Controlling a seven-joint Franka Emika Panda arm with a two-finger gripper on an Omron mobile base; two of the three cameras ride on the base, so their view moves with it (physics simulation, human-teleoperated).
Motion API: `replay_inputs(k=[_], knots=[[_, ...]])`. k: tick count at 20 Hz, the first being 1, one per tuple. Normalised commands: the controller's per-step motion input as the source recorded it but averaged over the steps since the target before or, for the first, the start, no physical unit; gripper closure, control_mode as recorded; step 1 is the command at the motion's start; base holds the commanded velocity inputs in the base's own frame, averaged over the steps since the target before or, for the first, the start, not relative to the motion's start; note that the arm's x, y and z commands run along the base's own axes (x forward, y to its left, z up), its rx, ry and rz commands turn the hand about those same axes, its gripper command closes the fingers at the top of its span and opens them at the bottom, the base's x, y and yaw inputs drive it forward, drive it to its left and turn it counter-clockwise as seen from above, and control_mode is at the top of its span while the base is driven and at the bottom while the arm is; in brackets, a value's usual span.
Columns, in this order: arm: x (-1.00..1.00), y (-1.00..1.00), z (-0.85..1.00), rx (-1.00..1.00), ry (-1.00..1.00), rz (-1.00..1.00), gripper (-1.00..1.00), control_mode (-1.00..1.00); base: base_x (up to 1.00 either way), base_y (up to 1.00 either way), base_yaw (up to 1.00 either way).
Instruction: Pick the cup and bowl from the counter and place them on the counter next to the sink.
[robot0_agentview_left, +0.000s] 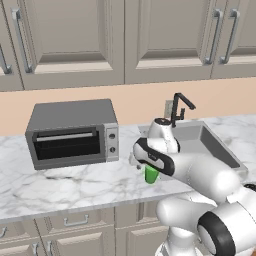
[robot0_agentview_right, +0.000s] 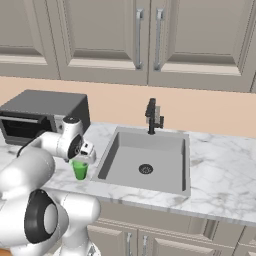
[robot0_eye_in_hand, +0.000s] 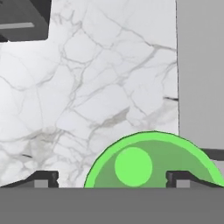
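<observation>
The green cup (robot0_eye_in_hand: 148, 159) stands upright on the white marble counter (robot0_eye_in_hand: 87, 87), just left of the sink (robot0_eye_in_hand: 201, 65). My gripper (robot0_eye_in_hand: 113, 179) hangs right over it, open. Its fingertips (robot0_eye_in_hand: 43, 179) are spread wide, and the left one is clear of the rim. From the base, the cup (robot0_agentview_left: 151, 175) (robot0_agentview_right: 79, 170) shows under my hand (robot0_agentview_right: 85, 152), close to the counter's front edge and beside the sink's (robot0_agentview_right: 125, 155) left wall. The bowl is out of view.
A grey toaster oven (robot0_agentview_left: 72, 132) (robot0_agentview_right: 45, 112) sits on the counter (robot0_agentview_left: 75, 185) left of the cup. A black faucet (robot0_agentview_left: 177, 107) (robot0_agentview_right: 152, 115) rises behind the sink (robot0_agentview_left: 210, 145). Wall cabinets hang above. More counter (robot0_agentview_right: 220, 175) lies right of the sink.
</observation>
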Motion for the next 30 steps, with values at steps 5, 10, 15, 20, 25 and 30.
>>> replay_inputs(k=[5, 10, 15, 20, 25, 30], knots=[[0.00, 0.26, 0.15, 0.00, -0.15, 0.00, -1.00, -1.00, 0.00, 0.00, 0.00], [-0.29, 0.18, 0.25, 0.00, -0.18, 0.00, -1.00, -1.00, 0.00, 0.00, 0.00], [-0.76, -0.01, 0.22, 0.03, -0.21, 0.00, -1.00, -1.00, 0.00, 0.00, 0.00], [-0.85, -0.04, 0.26, 0.03, -0.12, 0.00, -1.00, -1.00, 0.00, 0.00, 0.00], [-0.65, -0.31, 0.37, 0.00, -0.13, 0.00, -1.00, -1.00, 0.00, 0.00, 0.00], [-0.56, -0.41, 0.48, 0.02, -0.14, 0.00, -1.00, -1.00, 0.00, 0.00, 0.00]])
